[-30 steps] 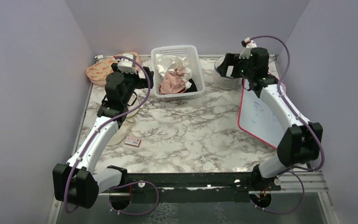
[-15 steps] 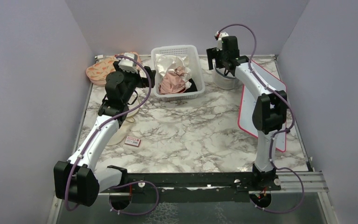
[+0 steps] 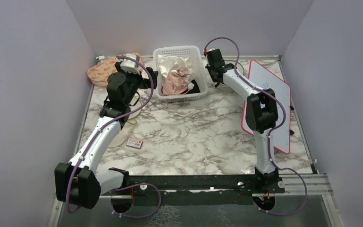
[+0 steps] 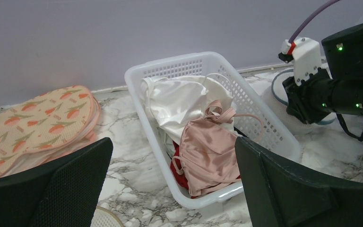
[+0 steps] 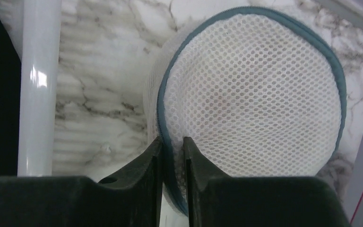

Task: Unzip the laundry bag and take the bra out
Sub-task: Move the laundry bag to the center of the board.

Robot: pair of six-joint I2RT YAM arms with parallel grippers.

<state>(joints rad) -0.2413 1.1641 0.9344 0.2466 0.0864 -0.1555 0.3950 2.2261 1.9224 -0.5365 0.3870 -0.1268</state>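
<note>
1. right gripper point(image 5: 172, 142): jaws almost closed, pinching the blue-grey zip rim of the laundry bag point(image 5: 250, 94).
2. I see the bag far on the table point(image 3: 194, 132), just right of the white basket point(image 3: 177, 48).
3. left gripper point(image 4: 172, 146): jaws wide apart, holding nothing, left of the basket.
4. I can't make out the bra through the mesh.
</note>
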